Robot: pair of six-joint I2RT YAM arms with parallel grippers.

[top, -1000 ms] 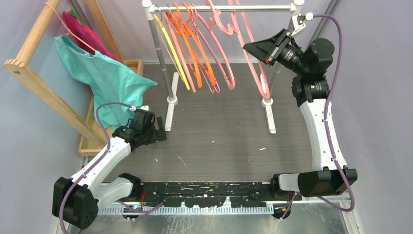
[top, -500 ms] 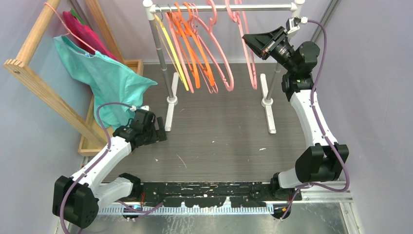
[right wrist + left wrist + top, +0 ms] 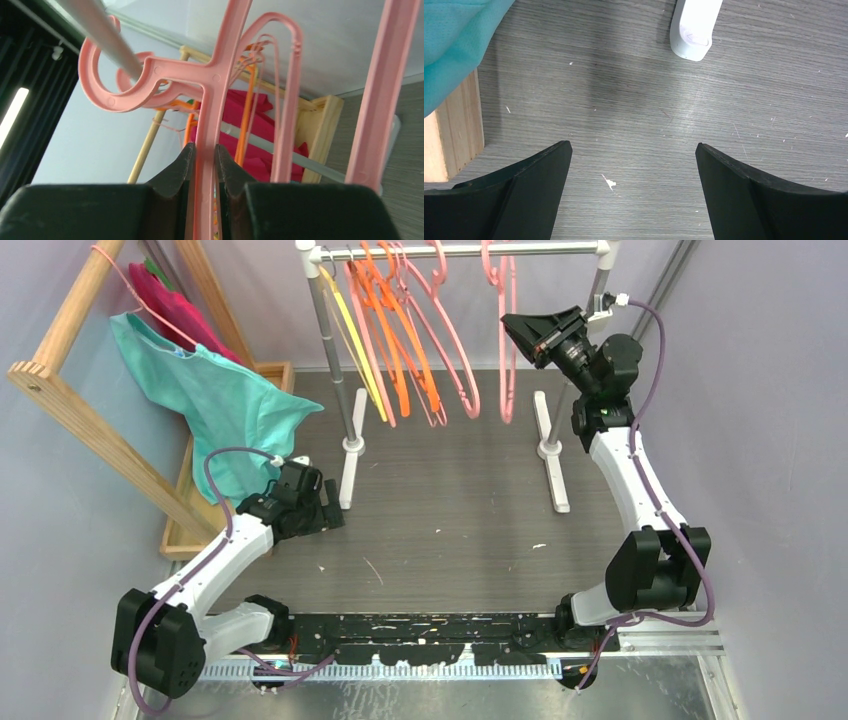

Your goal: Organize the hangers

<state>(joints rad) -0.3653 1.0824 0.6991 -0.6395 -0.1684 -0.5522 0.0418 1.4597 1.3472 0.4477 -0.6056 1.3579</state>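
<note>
Hangers hang from a white rail (image 3: 540, 251): a yellow hanger (image 3: 350, 335) at the left, orange hangers (image 3: 398, 355), then pink hangers (image 3: 455, 355). My right gripper (image 3: 514, 328) is raised beside the rail's right end, shut on the stem of the rightmost pink hanger (image 3: 507, 360), which hangs straight down. In the right wrist view the gripper (image 3: 205, 150) pinches that stem (image 3: 216, 100) just below its hook, and the hook (image 3: 105, 85) curls round the rail (image 3: 95, 27). My left gripper (image 3: 325, 512) hovers low over the table, open (image 3: 634, 147), with nothing between its fingers.
A wooden frame (image 3: 80, 400) at the left carries a teal garment (image 3: 225, 405) and a magenta garment (image 3: 170, 300) over a wooden tray (image 3: 185, 530). The rack's white feet (image 3: 350, 475) (image 3: 553, 485) stand on the grey table (image 3: 450, 520); one foot (image 3: 691, 30) lies ahead of the left gripper.
My right gripper has moved down and left toward the rail with the pink hanger, which swung from tilted to hanging straight. The right arm's elbow has folded in. The left arm barely moved.
</note>
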